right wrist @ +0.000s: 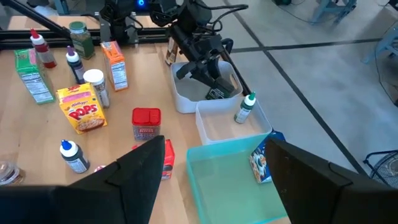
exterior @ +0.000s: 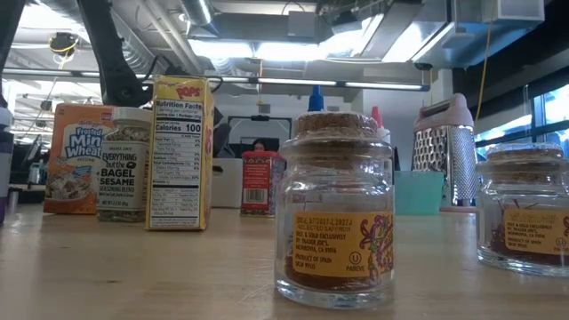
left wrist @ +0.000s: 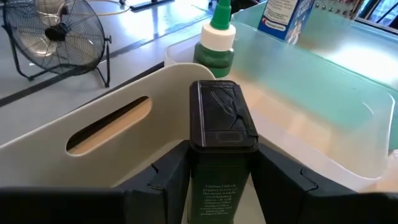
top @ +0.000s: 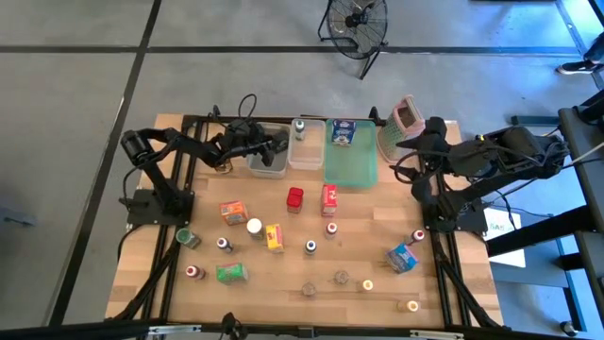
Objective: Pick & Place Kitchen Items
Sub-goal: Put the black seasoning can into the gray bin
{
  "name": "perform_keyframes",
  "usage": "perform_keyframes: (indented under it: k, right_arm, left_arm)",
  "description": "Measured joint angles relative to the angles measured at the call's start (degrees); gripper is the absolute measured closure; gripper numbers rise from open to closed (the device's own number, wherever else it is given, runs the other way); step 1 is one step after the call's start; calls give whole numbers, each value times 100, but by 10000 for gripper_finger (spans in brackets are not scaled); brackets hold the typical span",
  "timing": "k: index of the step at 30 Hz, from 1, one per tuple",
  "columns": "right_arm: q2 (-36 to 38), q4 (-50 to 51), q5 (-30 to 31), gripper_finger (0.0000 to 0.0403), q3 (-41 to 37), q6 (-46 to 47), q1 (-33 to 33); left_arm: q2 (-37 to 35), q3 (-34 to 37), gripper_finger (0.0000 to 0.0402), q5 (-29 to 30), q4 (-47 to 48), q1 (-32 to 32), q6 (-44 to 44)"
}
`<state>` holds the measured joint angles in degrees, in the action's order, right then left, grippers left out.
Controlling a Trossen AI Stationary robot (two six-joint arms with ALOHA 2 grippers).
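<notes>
The left gripper is reaching over the far-left tub at the back of the counter, its fingers opening around a dark-capped spice jar that is sitting just inside the tub's rim. In the clear tub just to the right, a small green bottle with a white cap is standing, and farther right a blue carton is standing at the far end of the flat green tray.

The right gripper is hovering above the tray's near right side with its fingers spread wide and holding nothing; the box grater is standing by that arm at the far right.

The other groceries are lying scattered over the middle and near counter: an orange cereal box, a yellow Pops box, a red-lidded tin, a green box lying flat, a blue carton at the right, and cork-topped jars near the front edge.
</notes>
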<state>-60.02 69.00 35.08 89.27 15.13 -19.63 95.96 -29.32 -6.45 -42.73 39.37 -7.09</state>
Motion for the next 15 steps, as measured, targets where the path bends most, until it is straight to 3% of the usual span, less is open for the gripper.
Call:
perform_keyframes:
  k: [15]
  right_arm:
    - [-83, -234, -134, 124, 0, -153, 41]
  left_arm:
    - [-1, 0, 244, -281, -77, -3, -129]
